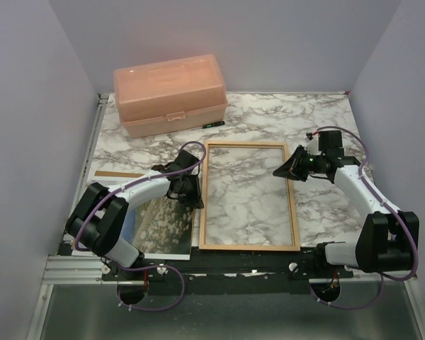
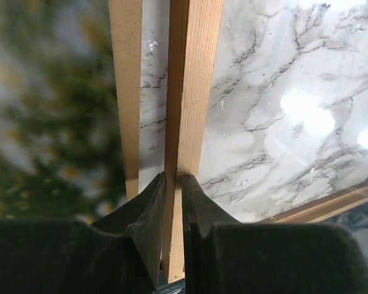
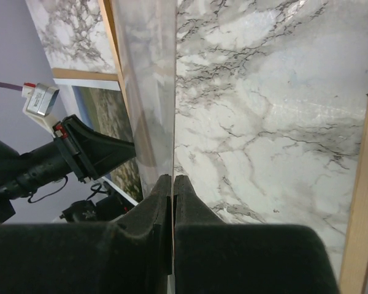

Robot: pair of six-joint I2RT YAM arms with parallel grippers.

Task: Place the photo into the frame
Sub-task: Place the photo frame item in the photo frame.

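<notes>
Noted frame point(image 1: 248, 247) lying flat at centre of top view on marble table point(image 1: 269, 113). Noted left gripper point(image 2: 173, 180) clenched on its left rail, and right gripper point(image 3: 173, 180) clamped on a thin clear pane point(image 3: 150, 92) at the frame's upper right. Found photo point(image 1: 161, 225) at lower left, just beside the frame, picture side up, partly under the left arm. Judged step: placing the pane in the frame. Hold the rail pinned. Lower the pane slowly into the frame, to avoid flexing or slipping.
</notes>
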